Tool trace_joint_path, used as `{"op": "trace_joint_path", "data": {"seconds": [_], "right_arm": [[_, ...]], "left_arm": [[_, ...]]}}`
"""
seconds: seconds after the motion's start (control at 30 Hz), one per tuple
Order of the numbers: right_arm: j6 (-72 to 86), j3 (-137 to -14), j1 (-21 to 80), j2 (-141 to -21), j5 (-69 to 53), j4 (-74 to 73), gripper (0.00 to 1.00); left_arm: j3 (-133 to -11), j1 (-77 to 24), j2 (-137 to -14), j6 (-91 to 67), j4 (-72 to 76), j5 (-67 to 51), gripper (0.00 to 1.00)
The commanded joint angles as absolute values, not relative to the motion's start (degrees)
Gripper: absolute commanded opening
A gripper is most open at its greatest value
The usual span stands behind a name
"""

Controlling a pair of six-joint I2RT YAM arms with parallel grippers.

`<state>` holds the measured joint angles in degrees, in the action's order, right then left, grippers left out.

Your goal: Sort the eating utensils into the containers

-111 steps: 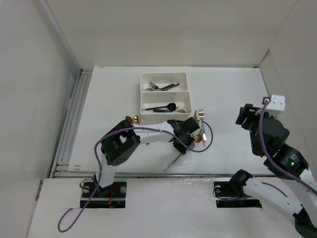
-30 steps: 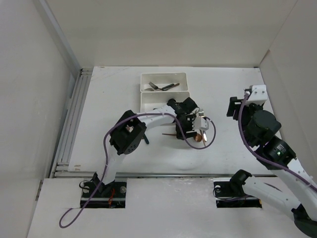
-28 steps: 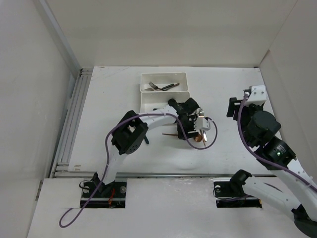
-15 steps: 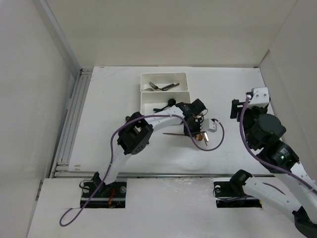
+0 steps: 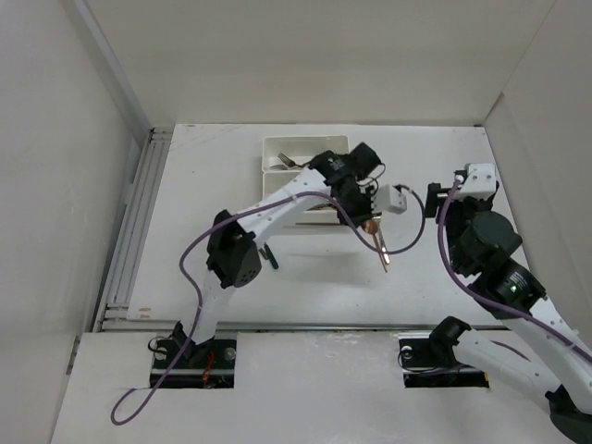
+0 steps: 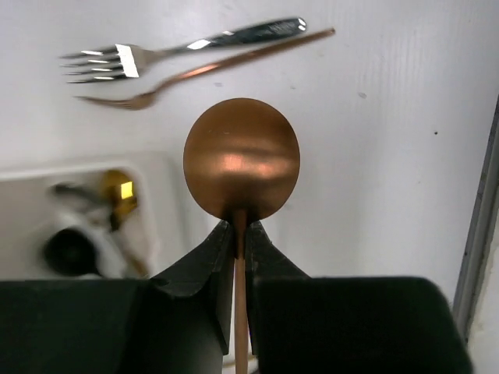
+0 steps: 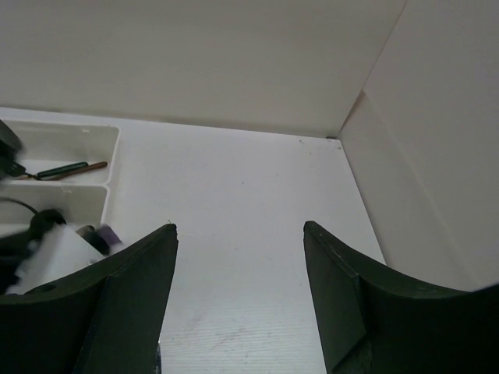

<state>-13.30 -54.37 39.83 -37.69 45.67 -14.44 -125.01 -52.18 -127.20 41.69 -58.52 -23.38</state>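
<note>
White plastic tray (image 6: 168,187) is sitting low and to the left of the left gripper (image 6: 240,230) in the wrist view. A gold spoon (image 6: 117,191) and a black spoon (image 6: 69,251) are lying inside it.

The left gripper is pinching the copper spoon (image 6: 242,160) at the neck, jaws clamped on it. The round bowl is standing out just past the fingertips, over the table (image 6: 374,156).

Beyond the bowl, a silver fork (image 6: 183,51) and a copper fork (image 6: 207,68) are lying close together on the table, outside the tray, tines pointing left.

From above, the spoon's handle is sticking out of the gripper to the left.

Right gripper (image 7: 238,300) is hanging well to the right of the trays, fingers (image 7: 129,304) spread wide and holding nothing. Far to its left, the far tray (image 7: 70,136) is showing a green-handled utensil (image 7: 58,170).
</note>
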Motion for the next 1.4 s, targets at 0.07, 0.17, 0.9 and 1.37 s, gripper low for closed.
{"op": "trace_joint_path", "data": {"seconds": [0.07,0.17,0.9,1.37], "right_arm": [[-10.0,-55.4,40.2,-39.0,47.5,-8.5,0.71],[-10.0,-56.4,40.2,-40.8,48.6,-8.0,0.71],[-6.8,-62.9,39.6,-47.4,43.9,-14.7,0.86],[15.6,-74.4,10.5,-74.9,-1.7,-30.1,0.59]], "left_arm": [[-132.2,-51.7,-112.0,47.2,-63.7,-16.9,0.0],[-127.7,-50.0,-110.7,47.2,-55.7,-5.5,0.0],[-106.2,-39.8,-118.9,49.3,-25.0,-11.1,0.31],[-116.8,-33.3,-108.3,24.4,-29.6,-5.0,0.88]]}}
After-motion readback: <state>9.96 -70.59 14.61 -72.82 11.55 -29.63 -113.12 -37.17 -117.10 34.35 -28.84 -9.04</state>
